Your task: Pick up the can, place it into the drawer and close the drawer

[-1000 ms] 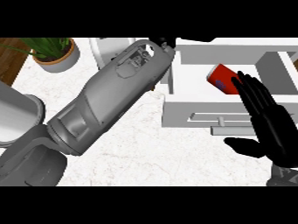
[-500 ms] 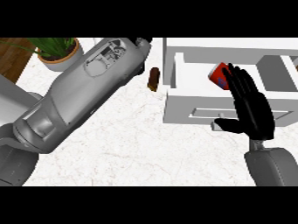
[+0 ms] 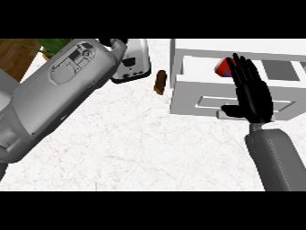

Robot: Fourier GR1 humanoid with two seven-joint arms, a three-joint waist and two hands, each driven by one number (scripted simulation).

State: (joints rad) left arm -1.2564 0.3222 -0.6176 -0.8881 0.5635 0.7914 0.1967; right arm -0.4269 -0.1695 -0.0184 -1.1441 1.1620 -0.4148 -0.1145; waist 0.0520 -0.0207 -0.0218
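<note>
The red can (image 3: 222,68) lies inside the open white drawer (image 3: 198,74), mostly hidden behind my right hand's fingertips. My right hand (image 3: 251,92) is open with straight fingers pointing up, its palm over the drawer's front panel (image 3: 202,104) and its thumb by the handle slot. My left forearm (image 3: 56,94) crosses the view's left side diagonally. Only a dark bit of my left hand (image 3: 113,42) shows at the top edge, above a white appliance.
A white appliance (image 3: 132,67) stands at the back, partly under my left arm. A small brown object (image 3: 159,82) stands upright just left of the drawer. A potted plant (image 3: 52,45) is at the far left back. The counter (image 3: 142,148) is white marble.
My right hand has moved left and closer to the drawer front, its forearm now showing below it. The left arm has shifted left in the view. The can stays in the drawer.
</note>
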